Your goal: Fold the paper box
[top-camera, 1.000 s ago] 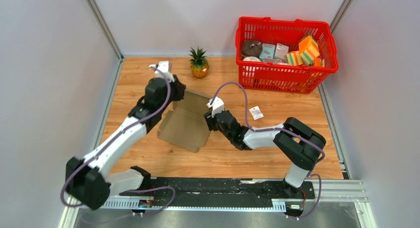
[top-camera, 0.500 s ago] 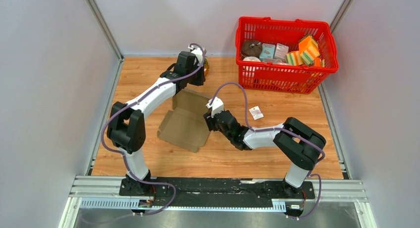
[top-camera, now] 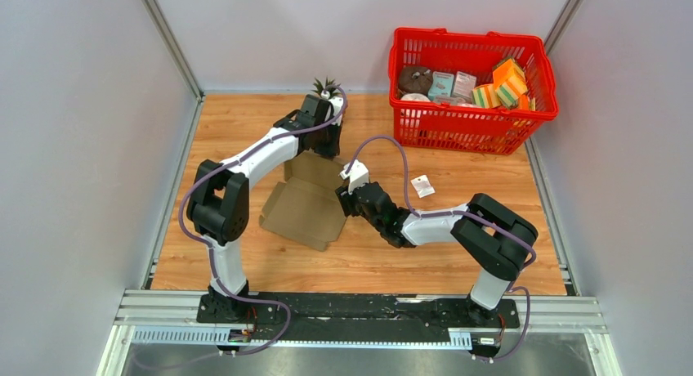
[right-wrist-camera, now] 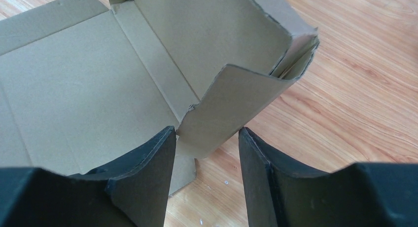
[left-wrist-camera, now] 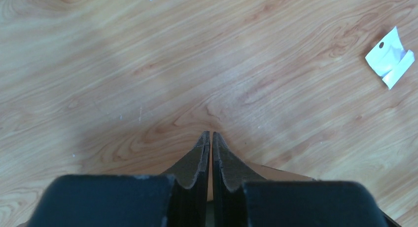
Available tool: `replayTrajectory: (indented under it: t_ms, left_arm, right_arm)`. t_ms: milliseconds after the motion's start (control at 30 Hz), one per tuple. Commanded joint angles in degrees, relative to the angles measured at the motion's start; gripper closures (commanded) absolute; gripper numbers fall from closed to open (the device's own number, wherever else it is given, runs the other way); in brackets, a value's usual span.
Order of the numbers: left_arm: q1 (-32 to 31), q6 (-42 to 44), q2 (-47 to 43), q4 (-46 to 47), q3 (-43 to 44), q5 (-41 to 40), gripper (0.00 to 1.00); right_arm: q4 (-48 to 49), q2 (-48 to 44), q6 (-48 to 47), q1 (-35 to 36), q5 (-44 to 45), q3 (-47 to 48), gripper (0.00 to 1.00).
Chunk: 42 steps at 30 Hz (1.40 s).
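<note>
A plain brown cardboard die-cut box lies opened out on the light wooden tabletop, a little left of centre, its inner face up. In the right wrist view the box shows a flat base panel with crease lines. One panel along its edge stands raised, and a narrower side flap curls upward at the corner.

The right arm's black hand sits at the box's right edge. Its hand is half open, one finger over the base panel and the other over bare wood, with the raised side flap between them.

The left arm reaches across to the box's far edge, where its hand points down. In its wrist view the hand is closed to a thin slit above the wood, a strip of cardboard showing beneath it.

A small white paper tag lies just right of the box. A red plastic basket holding colourful packages stands at the far right. A small pineapple peeks out behind the left arm.
</note>
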Motion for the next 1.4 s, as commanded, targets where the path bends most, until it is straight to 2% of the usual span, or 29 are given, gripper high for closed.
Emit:
replayTrajectory:
  t_ms: [0,433,600,667,767,933,1000,1133,1267,1367]
  left_arm:
    - [-0.4,0.99,-1.88,-1.97,0.1,-0.09,0.89]
    - [-0.4,-0.42,-9.8,2.6,-11.26,-1.06,0.9]
    - [-0.4,-0.77,-10.42,4.18,-12.58,-0.8,0.9]
    - [-0.4,-0.77,-9.99,4.19,-12.41,-0.62,0.9]
    - [-0.4,-0.68,-9.63,4.36,-12.23,-0.71,0.9]
    - [-0.4,-0.33,-9.63,4.45,-12.32,-1.15,0.9]
    - [-0.4,-0.16,-9.54,4.36,-12.23,-1.15,0.9]
    - [-0.4,0.11,-8.93,4.1,-12.05,-1.15,0.9]
    - [-0.4,0.63,-8.31,3.57,-11.35,-1.15,0.91]
    - [-0.4,0.72,-8.31,3.66,-11.35,-1.24,0.91]
  right_arm:
    - [2.17,-1.17,-0.19,0.38,0.15,1.47,0.47]
    - [-0.38,-7.5,5.08,-0.23,-4.33,-2.74,0.4]
    - [-2.84,-14.44,5.34,-0.94,-6.62,-6.17,0.39]
    - [-4.76,-17.77,5.34,-1.2,-4.79,-7.4,0.39]
    - [-5.83,-19.63,4.21,-2.78,-3.9,-8.99,0.41]
    - [-8.13,-16.91,1.04,-2.96,-4.33,-7.58,0.49]
    - [-6.36,-17.52,2.0,-2.96,-6.61,-8.2,0.47]
    - [-10.56,-24.36,4.64,-2.96,-13.82,-8.03,0.39]
    - [-12.78,-29.91,5.17,-3.48,-8.4,-10.57,0.36]
    - [-15.41,-28.61,5.96,-5.77,-1.98,-10.49,0.37]
